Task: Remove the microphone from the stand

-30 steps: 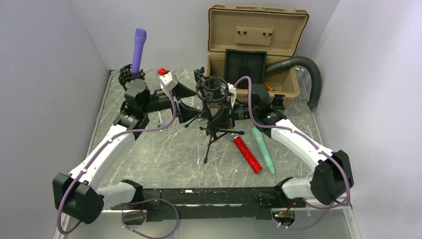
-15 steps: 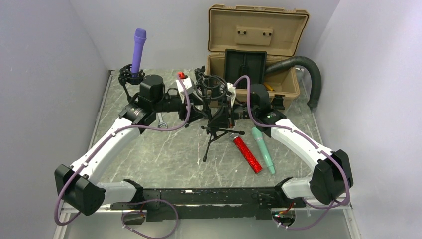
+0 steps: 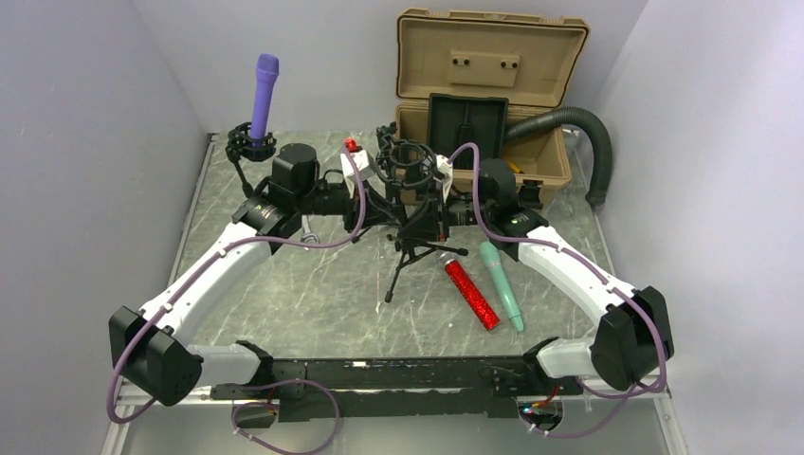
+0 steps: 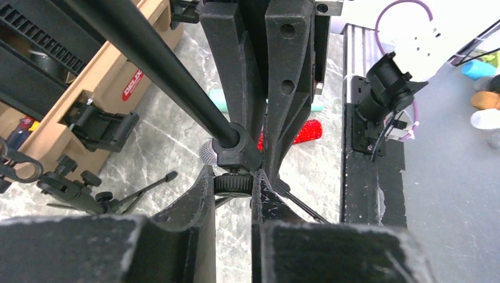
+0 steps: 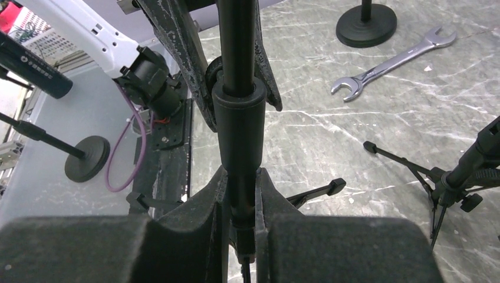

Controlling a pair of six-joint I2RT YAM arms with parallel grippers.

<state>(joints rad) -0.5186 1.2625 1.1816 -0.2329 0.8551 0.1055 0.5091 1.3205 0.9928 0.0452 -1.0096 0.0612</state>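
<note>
Grey marble desk (image 3: 313, 284): left fingers (image 4: 188, 206) pinch black tripod stand's (image 3: 408, 261) knurled joint (image 4: 233, 184), right fingers (image 5: 203, 212) clamp its upright pole (image 5: 237, 118); shock-mount cradle (image 3: 410, 166) sits above both, mic unclear.

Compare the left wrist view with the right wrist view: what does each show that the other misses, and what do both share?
Only the left wrist view shows the tan case and red microphone. Only the right wrist view shows the wrench. Both show the black stand, with the left hand and right hand closed on it.
</note>
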